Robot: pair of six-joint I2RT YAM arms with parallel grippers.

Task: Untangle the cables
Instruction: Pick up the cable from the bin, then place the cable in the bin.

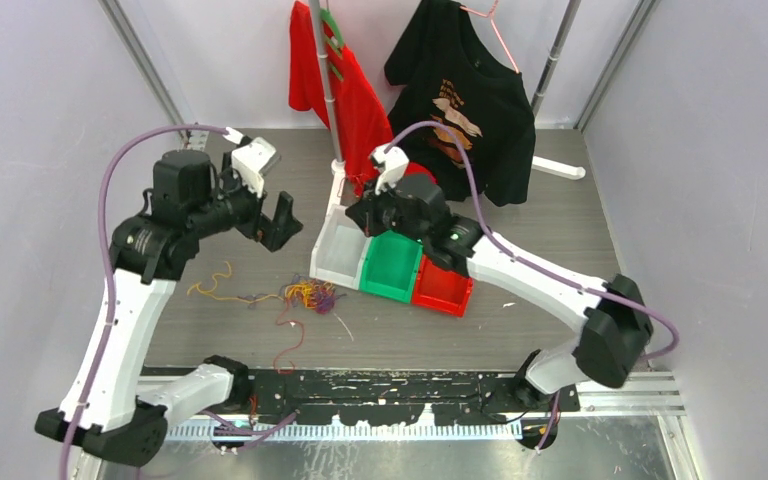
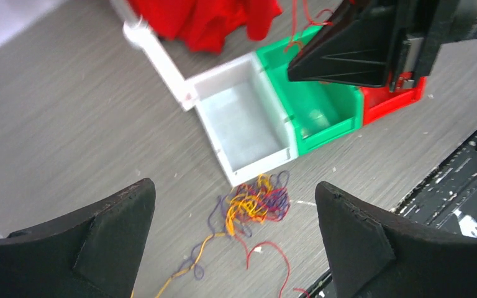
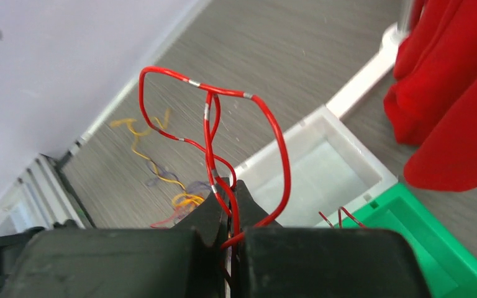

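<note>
While right gripper (image 3: 228,192) pinches looped red cable (image 3: 206,110) over white bin (image 3: 323,167), left gripper (image 2: 235,189) hangs wide open, empty, above tangled cables (image 2: 258,202) on table (image 2: 68,112), just beside bin.

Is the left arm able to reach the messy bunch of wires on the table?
Probably yes. The left gripper hangs open above the tangle of cables, with nothing between them. The white bin sits close beside the tangle, so it should come down carefully.
</note>
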